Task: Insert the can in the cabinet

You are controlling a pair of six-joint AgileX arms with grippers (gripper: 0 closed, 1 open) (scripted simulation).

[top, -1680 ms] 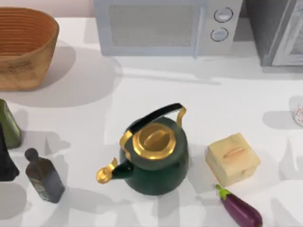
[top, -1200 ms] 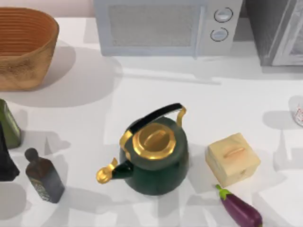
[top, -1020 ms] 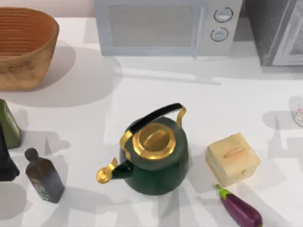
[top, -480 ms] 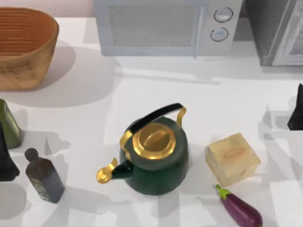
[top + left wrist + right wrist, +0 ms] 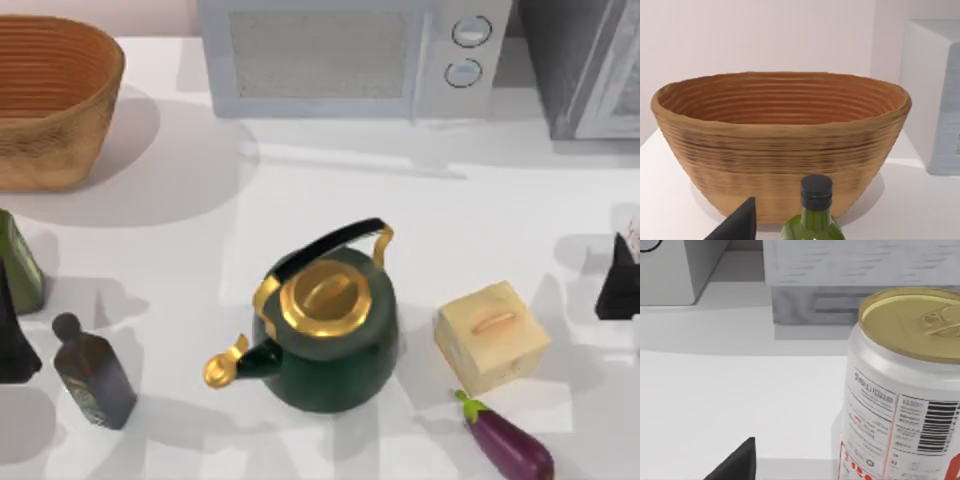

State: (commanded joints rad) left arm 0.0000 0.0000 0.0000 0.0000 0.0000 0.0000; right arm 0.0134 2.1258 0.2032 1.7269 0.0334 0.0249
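A: Item one, open room. Landmark: the green kettle (image 5: 325,330), mid-table.

B: Between kettle and microwave (image 5: 355,55) lies a broad bare strip of white table (image 5: 400,210). Left of the kettle, another bare patch before the dark bottle (image 5: 92,372), the green bottle (image 5: 18,262) and the basket (image 5: 55,100), which sits in the far left corner. Just right of the kettle: tan box (image 5: 492,335), with the eggplant (image 5: 505,440) beside it toward the near edge.

A: Item two, grippers.

B: Right gripper (image 5: 618,280): dark shape at the table's right edge, well right of the kettle, past the tan box. How far its fingers stand apart, I cannot tell; it grips nothing that I can see. Left gripper (image 5: 10,335): parked at the left edge, beside the green bottle; fingers likewise not readable.

A: Item three, the can.

B: The can (image 5: 902,390): upright on the table, gold lid with pull tab, pale side bearing fine print, a barcode and red marks. It stands close before the right gripper, far right of the kettle. The cabinet (image 5: 585,65), grey, mottled, pale-framed door, sits behind it in the far right corner, next to the microwave.
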